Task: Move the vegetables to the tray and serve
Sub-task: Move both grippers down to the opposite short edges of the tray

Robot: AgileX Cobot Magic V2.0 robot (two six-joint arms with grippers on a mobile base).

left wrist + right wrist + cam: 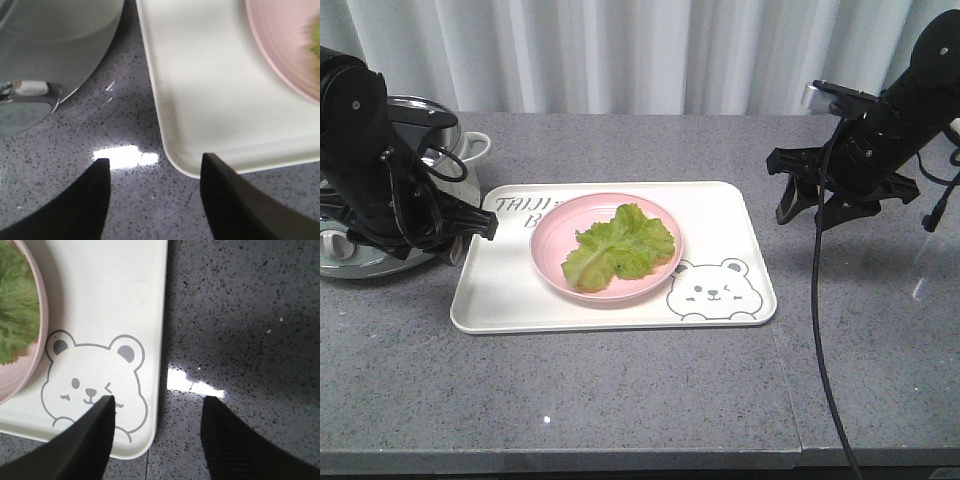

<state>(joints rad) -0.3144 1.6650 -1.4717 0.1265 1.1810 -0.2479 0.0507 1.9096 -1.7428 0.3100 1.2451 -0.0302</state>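
Observation:
The vegetables (pixel 620 245), crinkly green lettuce leaves, lie on a round pink plate (pixel 550 265) that rests on the cream tray (pixel 500 290) with its bear face. My left gripper (pixel 475 238) hangs at the tray's left edge. In the left wrist view it (pixel 154 159) is open over the counter, with the tray corner (pixel 200 75) just ahead. My right gripper (pixel 805 212) hovers to the right of the tray. In the right wrist view it (pixel 160 399) is open, straddling the tray's right edge (pixel 125 290), one finger over the bear. Lettuce (pixel 15 315) shows at the left.
A silver-and-white cooker (pixel 380 200) stands at the far left, close behind my left arm and near the tray (pixel 50 50). A black cable (pixel 817 300) drops from the right arm across the grey counter. A counter seam (pixel 790 400) runs right of the tray.

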